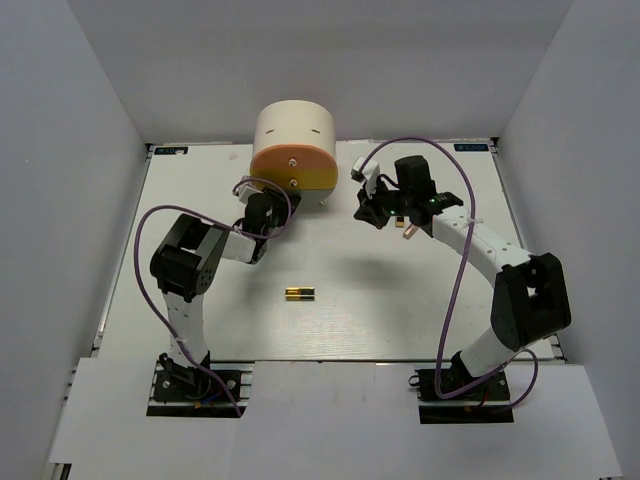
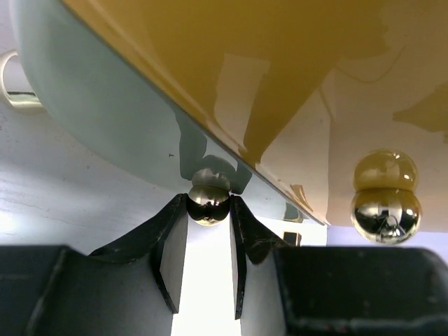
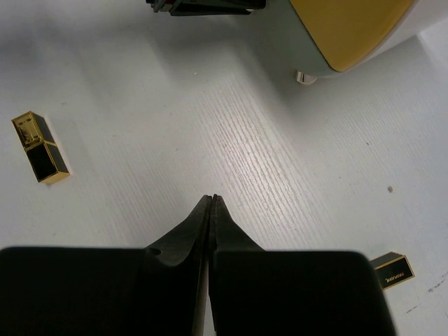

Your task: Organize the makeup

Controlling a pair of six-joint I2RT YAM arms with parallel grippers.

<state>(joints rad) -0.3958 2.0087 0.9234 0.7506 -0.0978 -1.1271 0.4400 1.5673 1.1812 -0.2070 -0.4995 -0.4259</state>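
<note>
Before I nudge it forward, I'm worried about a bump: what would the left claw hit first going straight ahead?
A metal knob sits between the left claw's fingertips, so the glossy box behind that knob comes first; it looks close, though depth is unclear.

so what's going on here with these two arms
The left claw is pinched on a gold knob on the front of the cream box, apparently to pull a drawer. The right claw hangs shut and empty above the table. One lipstick lies mid-table, a second lipstick by the right claw.
</note>
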